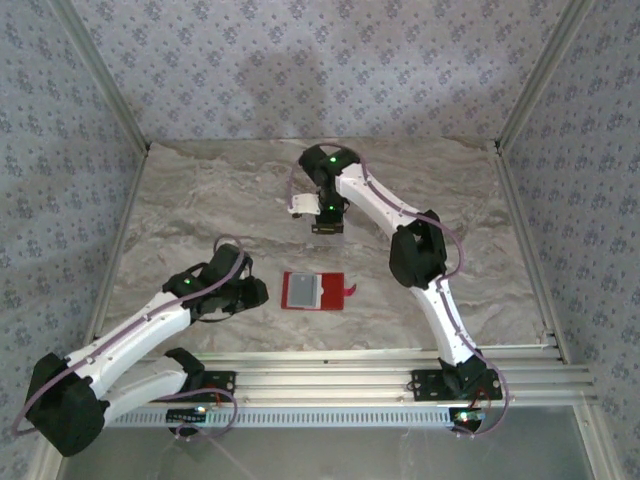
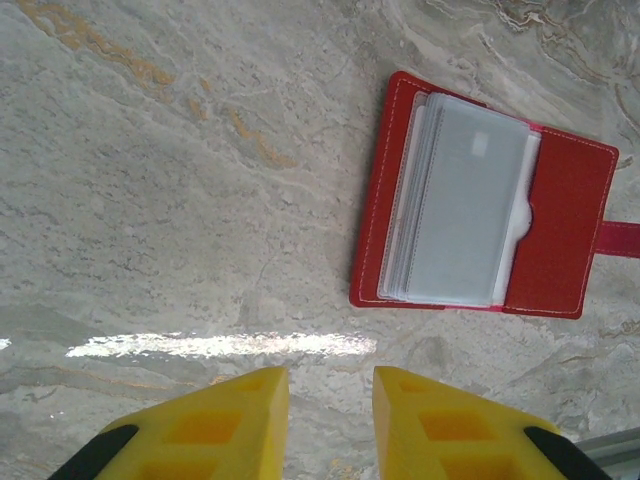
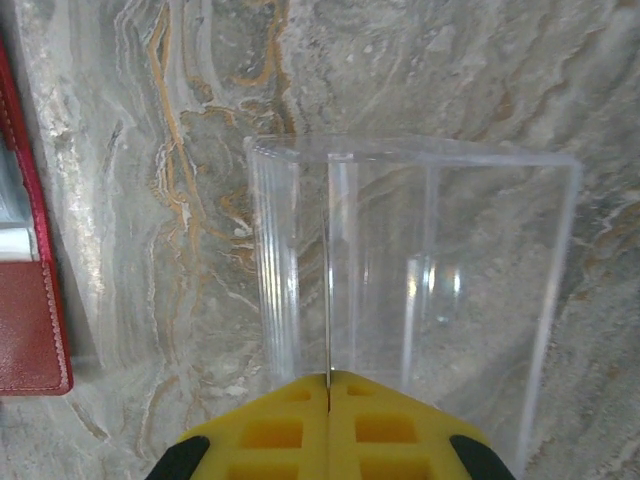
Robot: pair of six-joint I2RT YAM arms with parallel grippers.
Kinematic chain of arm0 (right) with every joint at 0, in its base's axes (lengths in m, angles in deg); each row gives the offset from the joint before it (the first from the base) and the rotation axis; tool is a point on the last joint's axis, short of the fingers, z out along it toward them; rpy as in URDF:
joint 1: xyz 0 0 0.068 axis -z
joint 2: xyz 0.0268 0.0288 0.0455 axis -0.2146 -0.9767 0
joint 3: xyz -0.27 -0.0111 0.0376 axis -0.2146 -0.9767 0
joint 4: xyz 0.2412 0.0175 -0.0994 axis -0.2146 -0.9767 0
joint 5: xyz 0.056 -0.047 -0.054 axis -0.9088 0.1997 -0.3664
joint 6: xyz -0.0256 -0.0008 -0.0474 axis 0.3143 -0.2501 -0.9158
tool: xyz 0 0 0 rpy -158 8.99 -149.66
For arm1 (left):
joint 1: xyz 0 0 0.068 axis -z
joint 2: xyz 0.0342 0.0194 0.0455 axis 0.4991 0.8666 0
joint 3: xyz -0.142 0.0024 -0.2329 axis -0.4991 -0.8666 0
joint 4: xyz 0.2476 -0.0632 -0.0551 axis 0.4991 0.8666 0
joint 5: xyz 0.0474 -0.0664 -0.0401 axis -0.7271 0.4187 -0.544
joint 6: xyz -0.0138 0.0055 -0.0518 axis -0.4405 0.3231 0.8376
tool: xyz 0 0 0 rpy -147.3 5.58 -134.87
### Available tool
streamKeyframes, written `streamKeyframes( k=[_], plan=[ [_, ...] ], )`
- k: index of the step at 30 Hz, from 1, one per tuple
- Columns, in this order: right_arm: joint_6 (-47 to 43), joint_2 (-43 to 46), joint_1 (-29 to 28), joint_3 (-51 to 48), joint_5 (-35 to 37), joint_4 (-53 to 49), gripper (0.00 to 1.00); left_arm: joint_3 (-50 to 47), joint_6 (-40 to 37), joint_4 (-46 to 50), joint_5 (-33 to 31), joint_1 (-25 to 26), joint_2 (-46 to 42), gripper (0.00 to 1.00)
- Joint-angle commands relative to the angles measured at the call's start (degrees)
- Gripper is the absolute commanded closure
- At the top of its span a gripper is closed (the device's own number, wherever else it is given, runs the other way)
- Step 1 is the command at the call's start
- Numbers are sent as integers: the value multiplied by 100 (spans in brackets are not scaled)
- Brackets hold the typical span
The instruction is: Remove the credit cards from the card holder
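Jaws of the left gripper [image 2: 330,388] stand apart. Between its two yellow fingers [image 2: 225,425] there is a clear gap, and in this gap one sees the bare marble table [image 2: 180,200], so the gripper holds nothing. Ahead of the fingertips and to the right, apart from them, lies the card holder [image 2: 565,230]. It is red, open and flat on the table, with pale stitching along its edge and a red strap [image 2: 622,238] going out at its right side. On its left half sits a clear pocket [image 2: 415,215]. This pocket is a pale grey stack of clear plastic sleeves; how many credit cards are in them, if any, I cannot tell.

The right gripper [image 3: 328,390] has its yellow fingers pressed together with no gap. From the seam between them a thin line goes up in front of a clear plastic box [image 3: 450,260], which stands just ahead on the table. Whether this line is a wall of the box or something thin in the grip, I cannot tell. A red corner of the card holder shows at the left edge of the right wrist view, apart from the box.

Seen from above, the card holder lies in the near middle of the table. The left gripper is just beside its left edge, and the right gripper is farther back, behind it.
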Motion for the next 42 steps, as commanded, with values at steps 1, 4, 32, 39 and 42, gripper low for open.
streamKeyframes(
  k=[1, 4, 32, 39, 42],
  plan=[
    [-626, -147, 9, 164, -212, -514, 100, 9, 50, 136, -94, -27, -46, 71],
    [-666, -182, 8, 166, -367, -558, 100, 35, 4, 163, -95, -25, -6, 71],
    [332, 605, 61, -177, -31, 946, 67, 418, -298, 196, 12, -106, 285, 71],
    [2657, 1744, 52, -1672, -386, 2122, 70, 566, -478, -190, 302, -107, 859, 77],
    [3826, 2332, 19, -2567, -553, 2739, 71, 598, -538, -440, 546, -110, 1154, 81]
  ],
)
